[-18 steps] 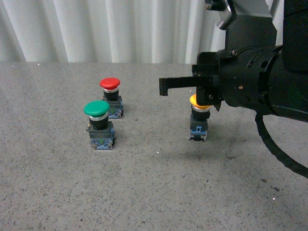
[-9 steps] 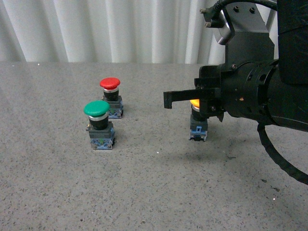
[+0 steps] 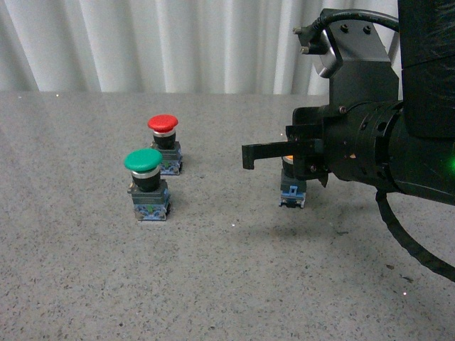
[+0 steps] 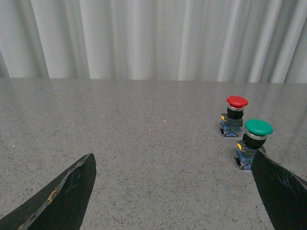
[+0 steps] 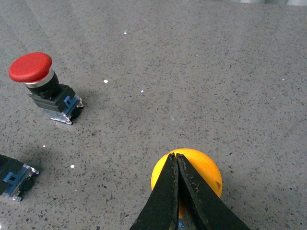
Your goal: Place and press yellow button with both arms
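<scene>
The yellow button [image 3: 293,190] stands upright on the grey table, right of centre; its cap is mostly hidden behind my right arm. My right gripper [image 3: 247,157] is shut, its flat fingers lying over the yellow cap [image 5: 201,170]. In the right wrist view the closed tips of the right gripper [image 5: 174,156] rest on the cap's top, with nothing held between them. My left gripper [image 4: 172,158] is open over bare table, its two fingers [image 4: 72,191] wide apart. It is far from the yellow button, which does not show in the left wrist view.
A green button [image 3: 146,183] and a red button [image 3: 163,142] stand close together left of centre on the table [image 3: 227,284]. The green button [image 4: 256,139] sits just beyond the left gripper's far-side finger, the red button [image 4: 236,115] behind it. White curtains close the back.
My right gripper has come down onto the yellow button. The cap, clearly showing one second ago, is now nearly covered by the arm. The other buttons have not moved.
</scene>
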You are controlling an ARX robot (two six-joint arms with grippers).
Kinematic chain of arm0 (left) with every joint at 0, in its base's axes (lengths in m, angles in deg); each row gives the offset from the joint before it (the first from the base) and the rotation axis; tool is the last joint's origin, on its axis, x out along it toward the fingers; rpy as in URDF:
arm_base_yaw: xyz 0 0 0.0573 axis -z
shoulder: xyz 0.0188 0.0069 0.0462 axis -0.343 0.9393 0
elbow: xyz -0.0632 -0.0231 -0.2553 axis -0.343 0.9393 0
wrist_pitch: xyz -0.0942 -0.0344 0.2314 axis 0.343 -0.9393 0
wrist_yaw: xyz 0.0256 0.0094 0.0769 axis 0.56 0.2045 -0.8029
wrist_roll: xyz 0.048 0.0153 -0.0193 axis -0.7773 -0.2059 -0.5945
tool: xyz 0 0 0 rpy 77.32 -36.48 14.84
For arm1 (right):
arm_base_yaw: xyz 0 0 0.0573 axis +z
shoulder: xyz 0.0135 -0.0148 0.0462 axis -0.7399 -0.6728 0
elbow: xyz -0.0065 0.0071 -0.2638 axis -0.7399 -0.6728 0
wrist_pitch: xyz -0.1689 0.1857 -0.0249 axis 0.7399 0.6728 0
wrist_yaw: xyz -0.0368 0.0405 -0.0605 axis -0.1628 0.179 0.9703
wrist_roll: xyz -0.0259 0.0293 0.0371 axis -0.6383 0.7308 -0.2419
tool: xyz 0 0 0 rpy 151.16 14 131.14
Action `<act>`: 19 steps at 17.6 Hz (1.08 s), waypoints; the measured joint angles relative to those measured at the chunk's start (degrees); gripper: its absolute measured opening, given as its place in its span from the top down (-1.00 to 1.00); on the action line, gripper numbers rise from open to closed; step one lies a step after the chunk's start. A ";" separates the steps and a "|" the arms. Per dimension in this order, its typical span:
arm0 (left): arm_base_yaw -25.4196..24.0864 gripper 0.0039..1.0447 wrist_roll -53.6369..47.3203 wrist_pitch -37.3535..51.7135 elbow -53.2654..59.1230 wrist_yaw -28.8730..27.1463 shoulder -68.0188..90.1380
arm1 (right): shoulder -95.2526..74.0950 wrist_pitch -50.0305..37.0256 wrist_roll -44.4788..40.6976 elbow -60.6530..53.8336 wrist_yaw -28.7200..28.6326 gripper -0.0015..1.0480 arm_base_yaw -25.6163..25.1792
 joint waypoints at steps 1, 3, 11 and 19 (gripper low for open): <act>0.00 -0.88 0.00 0.00 0.00 0.02 0.00 | -0.24 0.44 0.00 0.11 -0.07 0.97 -0.24; 0.00 -0.88 0.00 0.00 0.00 0.02 0.00 | -0.44 0.63 0.00 0.20 -0.07 0.97 -0.28; 0.00 -0.88 0.00 0.00 0.00 0.00 0.00 | 2.21 -1.22 -0.22 -1.42 0.70 0.97 -1.55; 0.00 -0.88 0.00 0.00 0.00 0.00 0.00 | 12.46 -7.50 1.75 -3.28 -3.26 0.97 1.79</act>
